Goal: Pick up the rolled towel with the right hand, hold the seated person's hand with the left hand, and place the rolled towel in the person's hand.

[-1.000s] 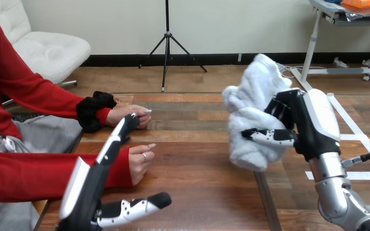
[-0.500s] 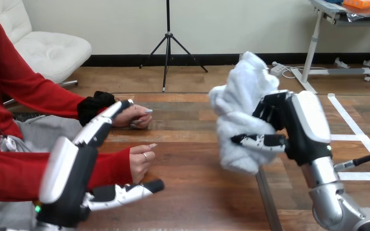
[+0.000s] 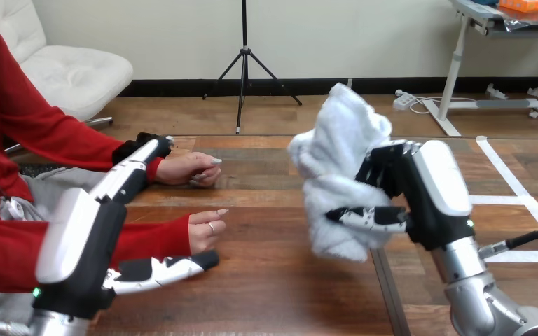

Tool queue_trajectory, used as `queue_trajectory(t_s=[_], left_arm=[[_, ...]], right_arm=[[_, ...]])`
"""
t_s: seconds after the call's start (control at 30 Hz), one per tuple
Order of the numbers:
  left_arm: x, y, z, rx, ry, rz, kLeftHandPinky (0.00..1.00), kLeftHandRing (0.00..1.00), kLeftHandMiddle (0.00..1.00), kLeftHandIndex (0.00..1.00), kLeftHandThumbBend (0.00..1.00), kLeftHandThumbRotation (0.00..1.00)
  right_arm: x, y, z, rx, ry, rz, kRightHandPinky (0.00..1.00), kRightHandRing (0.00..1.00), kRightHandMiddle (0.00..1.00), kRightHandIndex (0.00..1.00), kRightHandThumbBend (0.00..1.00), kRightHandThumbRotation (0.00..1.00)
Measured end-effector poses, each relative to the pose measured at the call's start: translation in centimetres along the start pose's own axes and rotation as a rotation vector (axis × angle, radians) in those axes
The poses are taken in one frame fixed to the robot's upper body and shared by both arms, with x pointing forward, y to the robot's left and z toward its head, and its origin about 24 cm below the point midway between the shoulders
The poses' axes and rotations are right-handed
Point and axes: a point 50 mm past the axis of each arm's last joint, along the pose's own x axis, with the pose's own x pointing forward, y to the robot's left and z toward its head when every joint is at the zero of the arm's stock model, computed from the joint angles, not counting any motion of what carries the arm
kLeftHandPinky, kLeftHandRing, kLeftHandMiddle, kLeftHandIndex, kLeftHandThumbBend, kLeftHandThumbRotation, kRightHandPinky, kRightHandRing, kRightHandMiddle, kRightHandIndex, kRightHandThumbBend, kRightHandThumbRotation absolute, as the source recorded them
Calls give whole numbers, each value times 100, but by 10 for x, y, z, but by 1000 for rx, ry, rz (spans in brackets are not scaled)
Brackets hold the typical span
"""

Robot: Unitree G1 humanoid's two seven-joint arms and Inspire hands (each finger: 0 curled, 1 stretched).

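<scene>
Head view: right hand (image 3: 420, 203) is raised above the worktop (image 3: 287, 287) at right of centre, fingers (image 3: 385, 164) and thumb curled tight round the rolled towel (image 3: 336, 154). Towel is white and fluffy, bunched more than rolled, clear of the worktop, with loose ends standing above and hanging below the grip. Left hand (image 3: 80, 238) is at near left, its fingers (image 3: 129, 175) straight and spread from the thumb, holding nothing. They reach away and to the right, tips up by the wrist of the person's far hand (image 3: 189, 168); contact there cannot be told. The thumb points right, just near of the person's near hand (image 3: 207, 234), which rests on the worktop loosely curled, so that hand's sleeve lies between thumb and fingers without being clasped. Judgement: pickup done; step in hand is taking the person's hand, with the towel well apart from it. To do it well: settle on one of the two hands, close the left fingers slowly and lightly, and support the hand from beneath so the palm can turn up. Bring the towel leftward and low only once that hold is steady. Risk: the hanging end brushing the worktop, or letting go before the palm is open.
</scene>
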Motion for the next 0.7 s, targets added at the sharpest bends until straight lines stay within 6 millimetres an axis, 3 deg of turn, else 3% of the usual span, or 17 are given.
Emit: queue_trajectory(t_s=[0.33, 0.7], left_arm=[[3, 11, -4, 69, 19, -46, 76, 85, 87, 90, 100, 42], [5, 21, -9, 138, 28, -108, 74, 83, 87, 89, 100, 37]], right_arm=[[1, 3, 9, -1, -99, 23, 7, 10, 15, 13, 67, 0], [6, -1, 18, -2, -193, 10, 6, 9, 15, 13, 74, 0]])
